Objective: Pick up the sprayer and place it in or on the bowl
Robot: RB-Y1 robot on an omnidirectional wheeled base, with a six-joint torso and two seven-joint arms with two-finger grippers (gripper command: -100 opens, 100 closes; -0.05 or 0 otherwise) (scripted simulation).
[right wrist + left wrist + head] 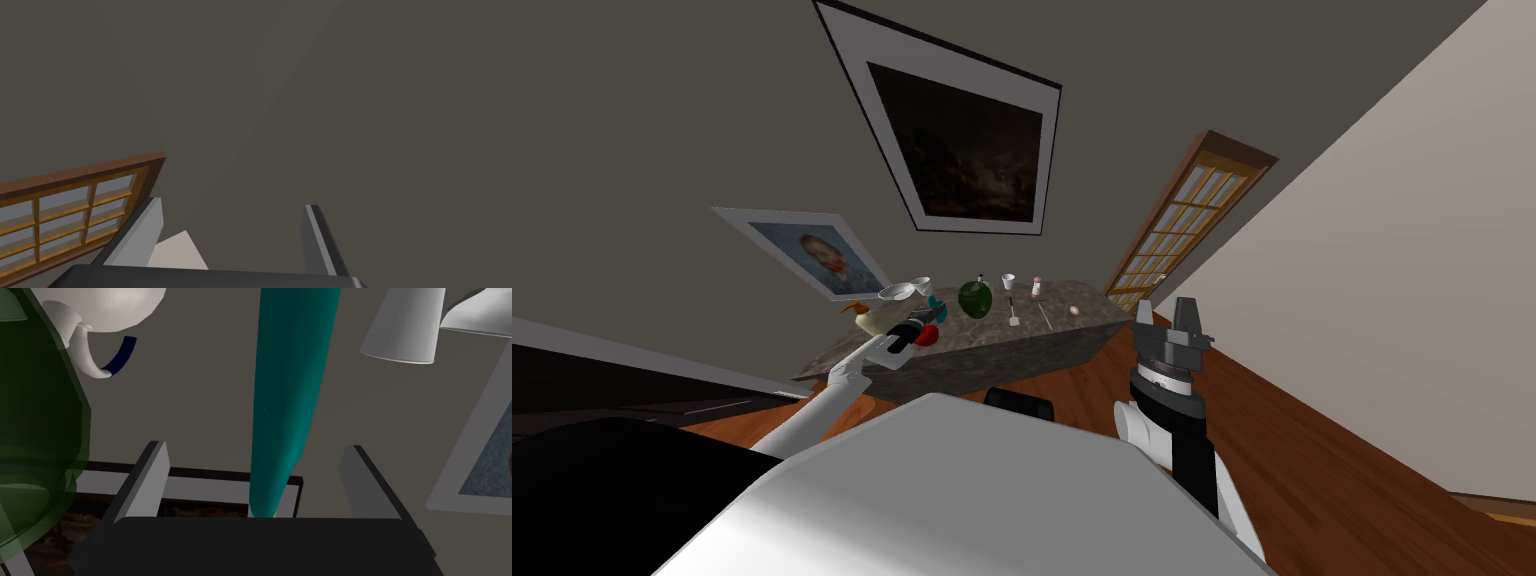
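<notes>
The sprayer (864,316), a pale yellow bottle with an orange spray head, stands at the left end of a dark stone-topped counter (1072,330). A white bowl (895,292) sits just behind it. My left gripper (912,331) hovers to the right of the sprayer, beside a red object (929,335). In the left wrist view the left gripper (255,447) is open, and a teal tapered object (285,398) runs between its fingers (150,483) without touching them. My right gripper (1183,306) is raised off the counter's right end, and the wrist view shows it (233,203) open and empty.
Along the counter stand a green glass bottle (975,298), a white cup (1008,282), a small bottle (1036,288) and a few utensils (1014,313). The left wrist view shows the green glass (35,438), a white spouted vessel (115,303) and a white cup (405,328) nearby.
</notes>
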